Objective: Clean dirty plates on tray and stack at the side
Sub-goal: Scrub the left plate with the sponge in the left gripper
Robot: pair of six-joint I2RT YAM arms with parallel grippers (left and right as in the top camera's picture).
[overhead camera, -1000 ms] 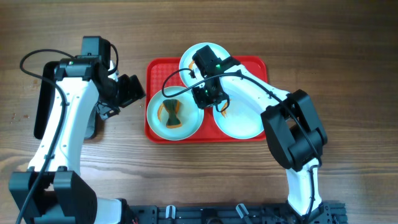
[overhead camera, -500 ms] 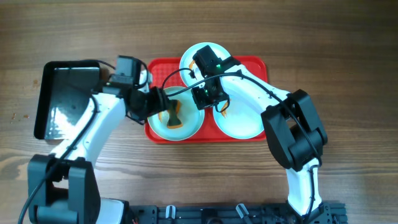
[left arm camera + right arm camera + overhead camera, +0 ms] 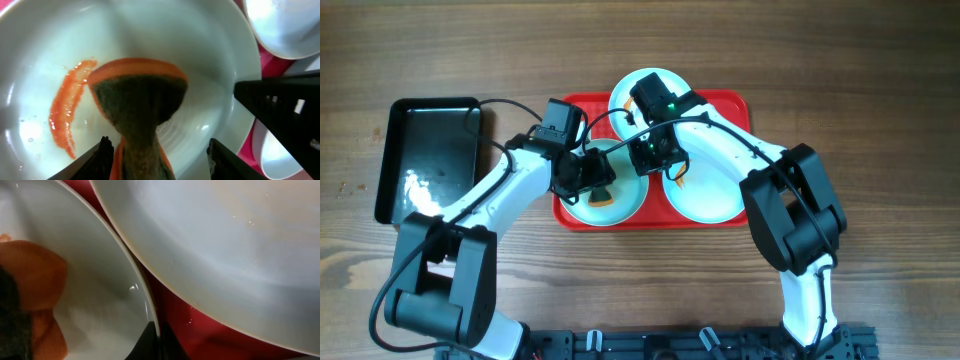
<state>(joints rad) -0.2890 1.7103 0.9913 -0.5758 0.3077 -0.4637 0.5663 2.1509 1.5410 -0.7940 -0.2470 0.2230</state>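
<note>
**Sponge on a smeared plate, red tray**

The red tray [image 3: 720, 100] carries a rear plate [image 3: 628, 90], a right plate [image 3: 710, 200] and a front-left plate [image 3: 620, 207]. The front-left plate, streaked by an orange smear [image 3: 65, 115], bears the sponge [image 3: 140, 100]. The left gripper [image 3: 157, 155] straddles the sponge, jaws apart. The right gripper [image 3: 156, 342] pinches that plate's right rim.

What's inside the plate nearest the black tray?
An orange-and-green sponge sits in the plate, beside an orange smear. The left hand straddles the sponge, jaws open. The plate surface under the sponge is hidden.
</note>
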